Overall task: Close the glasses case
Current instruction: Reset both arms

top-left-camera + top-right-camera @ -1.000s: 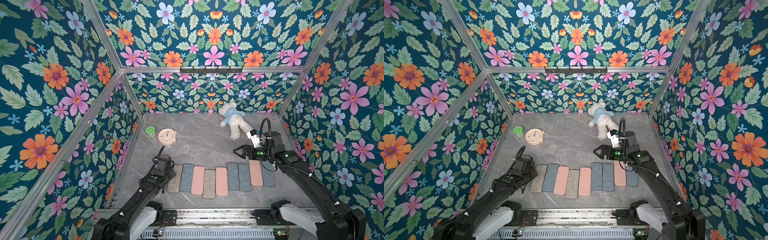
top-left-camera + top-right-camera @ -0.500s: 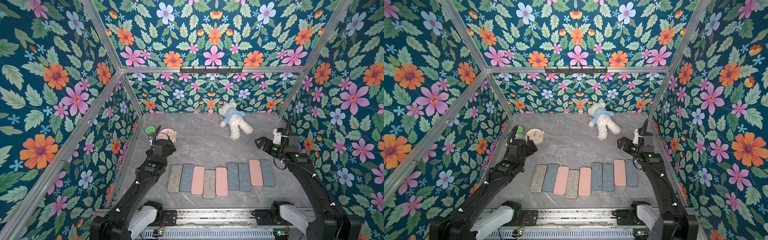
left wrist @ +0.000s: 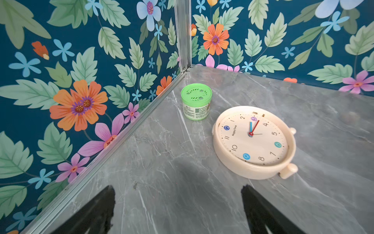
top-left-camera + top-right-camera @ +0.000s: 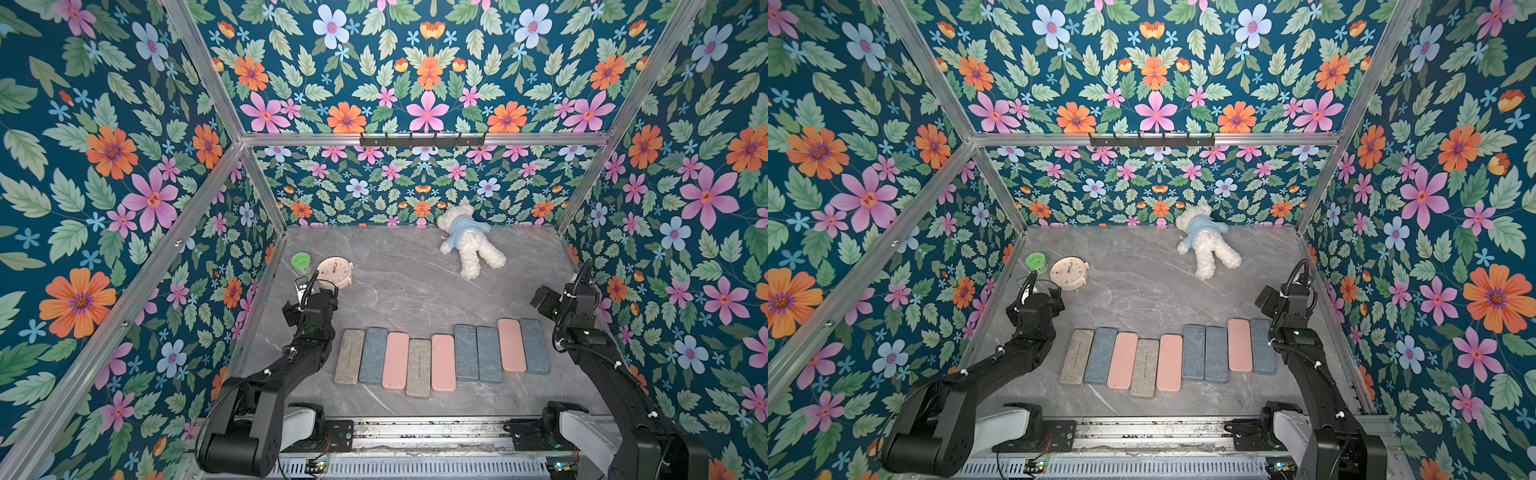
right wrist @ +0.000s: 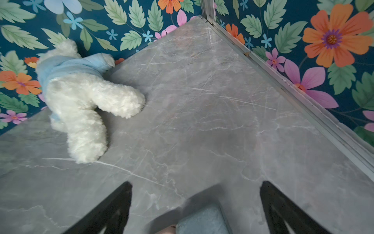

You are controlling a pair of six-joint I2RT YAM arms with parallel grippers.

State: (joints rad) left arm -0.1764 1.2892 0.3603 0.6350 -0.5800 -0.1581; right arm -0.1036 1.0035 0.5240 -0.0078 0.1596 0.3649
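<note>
Several flat glasses cases lie side by side in a row near the front of the table, in tan [image 4: 349, 357], blue [image 4: 466, 352] and pink [image 4: 512, 345]; all show their lids down. My left gripper [image 4: 311, 301] [image 3: 178, 187] hovers open behind the row's left end and holds nothing. My right gripper [image 4: 542, 297] [image 5: 196, 183] hangs open behind the right end, also holding nothing. The end of the rightmost blue case [image 5: 202, 220] shows below it in the right wrist view.
A cream alarm clock [image 4: 334, 272] [image 3: 253, 141] lies face up beside a green-lidded jar [image 4: 301, 262] [image 3: 196, 101] at the back left. A white teddy bear [image 4: 469, 241] [image 5: 81, 97] lies at the back. Floral walls close in the table [image 4: 415, 291] on three sides.
Both arms have drawn back from the row of cases toward the side walls. The right gripper has gone from shut to open; the left has stayed open.
</note>
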